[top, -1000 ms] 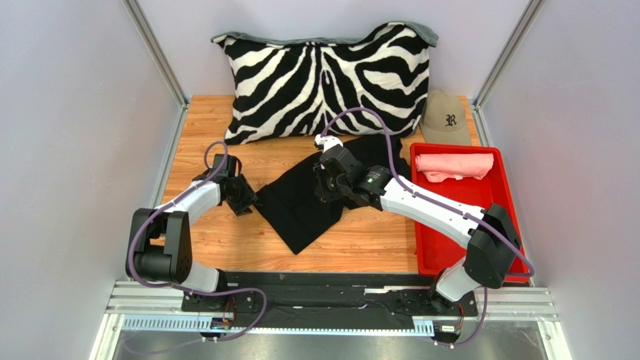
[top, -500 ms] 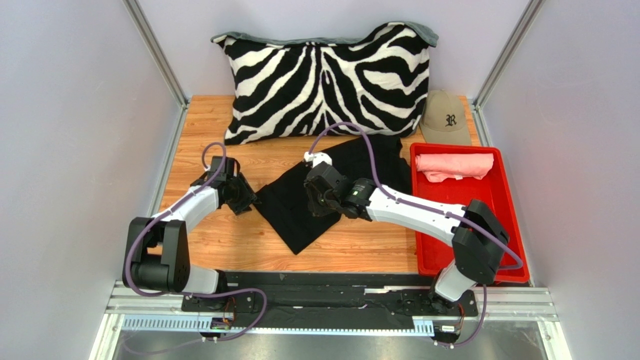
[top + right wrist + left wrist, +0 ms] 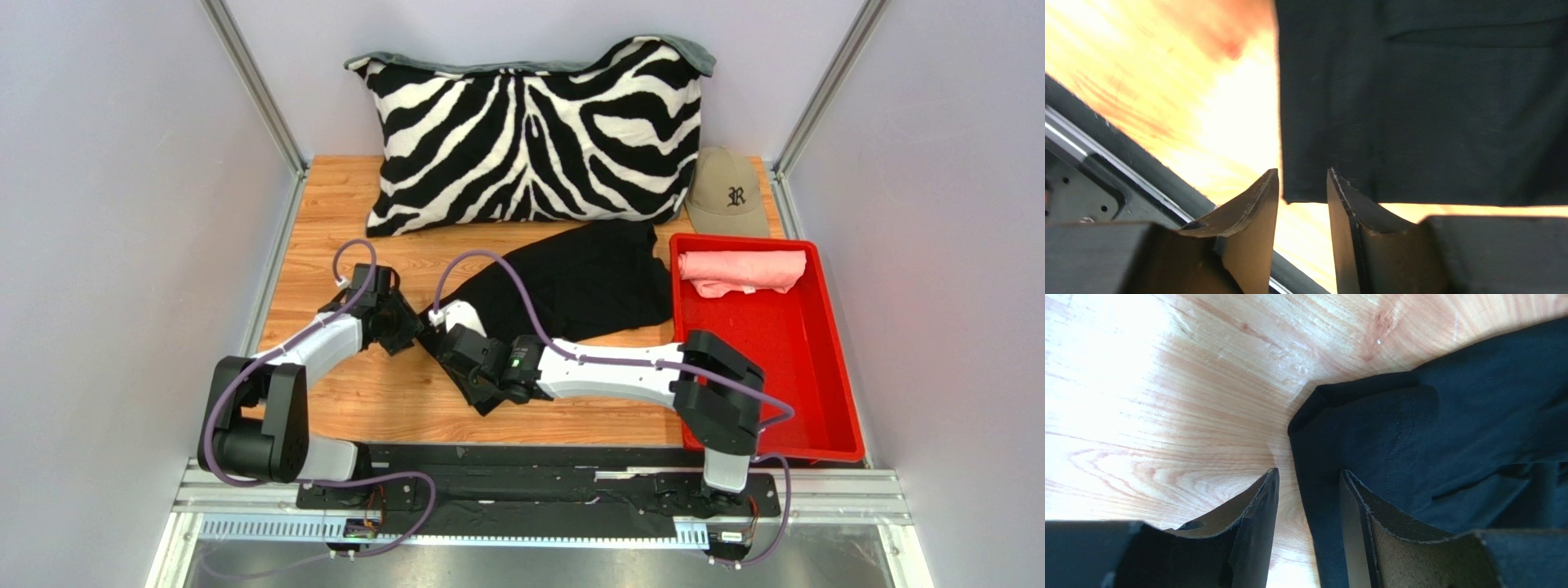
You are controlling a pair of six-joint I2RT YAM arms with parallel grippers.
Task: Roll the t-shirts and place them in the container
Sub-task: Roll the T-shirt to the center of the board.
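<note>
While left gripper (image 3: 1309, 474) and right gripper (image 3: 1301, 173) gape (neither gripping), the black t-shirt (image 3: 577, 288) stretches near-left to far-right.

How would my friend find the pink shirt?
Find the big zebra-striped pillow at the back of the wooden table, then look right to the red plastic tray. The salmon pink cloth t-shirt lies bundled at the tray's far end. It is the only pink thing, while the black cloth t-shirt lies on the table.

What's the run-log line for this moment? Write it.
black shirt unrolled | left jaws open, left corner | right jaws open, near corner | pink shirt rolled in tray
</note>
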